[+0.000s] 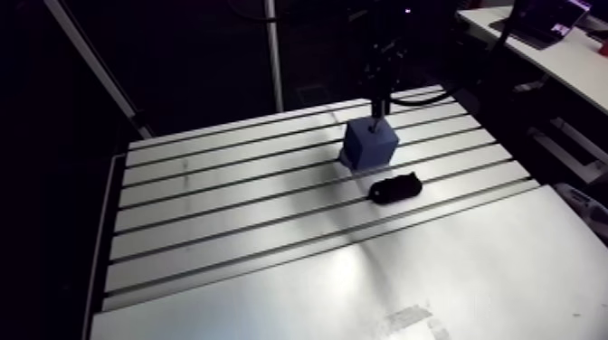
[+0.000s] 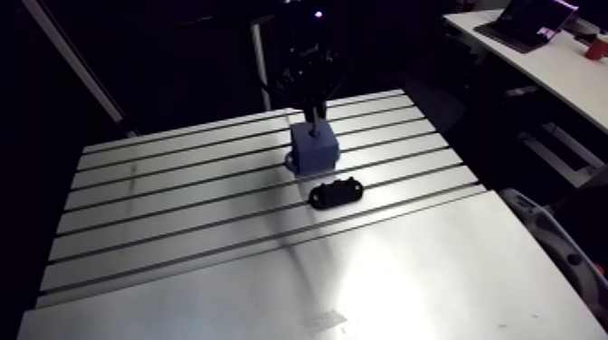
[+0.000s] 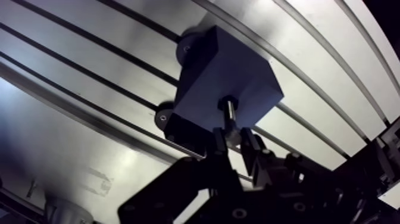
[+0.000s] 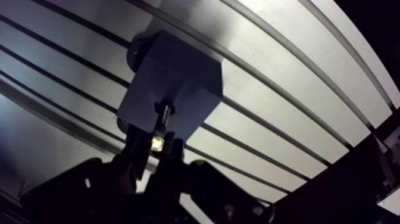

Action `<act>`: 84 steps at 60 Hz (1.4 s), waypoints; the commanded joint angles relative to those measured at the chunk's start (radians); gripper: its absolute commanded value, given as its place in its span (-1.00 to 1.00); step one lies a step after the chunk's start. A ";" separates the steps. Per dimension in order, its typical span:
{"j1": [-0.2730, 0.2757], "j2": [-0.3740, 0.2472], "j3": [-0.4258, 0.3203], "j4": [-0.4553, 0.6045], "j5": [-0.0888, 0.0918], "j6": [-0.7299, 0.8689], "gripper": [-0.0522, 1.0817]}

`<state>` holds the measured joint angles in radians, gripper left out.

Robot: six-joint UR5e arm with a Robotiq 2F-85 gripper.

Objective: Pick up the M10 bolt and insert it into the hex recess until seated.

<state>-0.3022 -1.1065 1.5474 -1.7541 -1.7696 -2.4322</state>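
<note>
The gripper (image 3: 234, 138) is clamping its two dark, blocky fingers (image 3: 218, 143) on the M10 bolt (image 3: 228, 112). The bolt is a slim, smooth metal rod that is catching a dull glint along its shank. It is standing roughly upright between the fingertips, and its far end is meeting the flat top face of the blue block (image 3: 226, 77). The wrist view is not showing whether that end is sitting inside a recess. The block is a matte, squarish piece with crisp edges and plain sides, and round dark lugs (image 3: 163, 116) are sticking out at its base. It is resting on the slotted aluminium table (image 1: 226, 208), whose brushed, pale surface is throwing back a soft sheen between long, straight, dark grooves. In the arm view the wrist is hanging straight down over the block. Near the block, but apart from it, a small black lumpy part (image 1: 395, 187) is lying along the grooves, low, elongated and dull in finish.
</note>
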 commanded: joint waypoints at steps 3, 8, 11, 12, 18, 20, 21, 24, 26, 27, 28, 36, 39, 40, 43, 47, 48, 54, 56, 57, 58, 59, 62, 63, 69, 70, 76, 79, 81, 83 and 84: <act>0.002 0.001 -0.002 0.000 0.000 0.000 0.98; 0.002 0.001 -0.002 0.001 0.000 0.000 0.98; 0.002 0.001 -0.003 0.000 0.000 0.000 0.98; 0.002 0.001 -0.003 0.000 0.000 0.000 0.98; 0.002 0.001 -0.003 0.001 0.000 -0.001 0.98; 0.002 0.001 -0.003 0.000 0.000 -0.002 0.98; 0.002 0.003 -0.003 0.001 0.000 -0.002 0.98; 0.002 0.003 -0.005 0.001 0.000 -0.002 0.98; 0.002 0.004 -0.005 0.001 0.000 -0.002 0.98; 0.002 0.004 -0.005 0.001 0.000 -0.002 0.98; 0.002 0.006 -0.006 0.001 0.000 -0.002 0.98; 0.002 0.006 -0.004 0.001 0.000 -0.002 0.98; 0.002 0.006 -0.003 0.000 0.000 -0.002 0.98; 0.002 0.006 -0.003 0.000 0.000 -0.002 0.98; 0.002 0.006 -0.003 0.000 0.000 -0.002 0.98; 0.002 0.006 -0.003 0.000 0.000 -0.002 0.98; 0.002 0.006 -0.003 0.001 0.000 -0.002 0.98; 0.002 0.006 -0.002 0.000 0.000 -0.002 0.98; 0.002 0.006 -0.002 0.001 0.000 -0.002 0.98; 0.002 0.006 -0.002 0.001 0.000 -0.002 0.98; 0.002 0.006 -0.002 0.000 0.000 -0.002 0.98; 0.002 0.006 -0.002 0.000 0.000 -0.002 0.98; 0.002 0.006 -0.002 0.001 0.000 -0.002 0.98; 0.002 0.006 -0.002 0.001 0.000 -0.002 0.98; 0.002 0.006 -0.001 0.000 0.000 -0.002 0.98; 0.002 0.006 -0.001 0.000 0.000 -0.002 0.98; 0.002 0.006 0.000 0.000 0.000 0.000 0.98; 0.002 0.006 0.000 0.000 0.000 -0.001 0.98; 0.002 0.006 0.000 0.000 0.000 0.000 0.98; 0.002 0.006 0.000 0.000 0.000 0.000 0.98; 0.002 0.006 0.000 0.000 0.000 0.000 0.98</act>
<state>-0.3007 -1.1006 1.5462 -1.7538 -1.7695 -2.4331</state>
